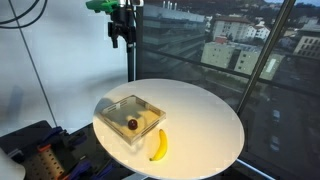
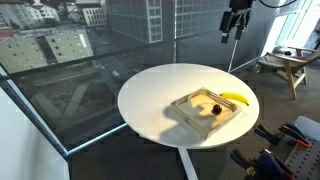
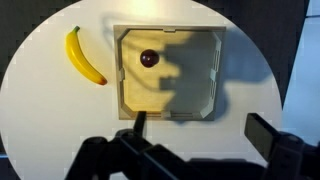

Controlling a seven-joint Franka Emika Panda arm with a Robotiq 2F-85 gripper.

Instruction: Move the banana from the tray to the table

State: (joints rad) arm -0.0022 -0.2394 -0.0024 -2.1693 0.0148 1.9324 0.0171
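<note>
High above the table [image 1: 200,120], the end effector [image 1: 121,40] wide open and empty, well clear of the banana [image 1: 158,146].

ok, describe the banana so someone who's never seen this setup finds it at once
Start at the round white table by the window. On it sits a shallow square tray with low pale slotted walls. The banana lies on the bare tabletop just outside the tray, apart from its wall. It is the only long, curved yellow thing; the only other item is a small dark round fruit inside the tray.
</note>
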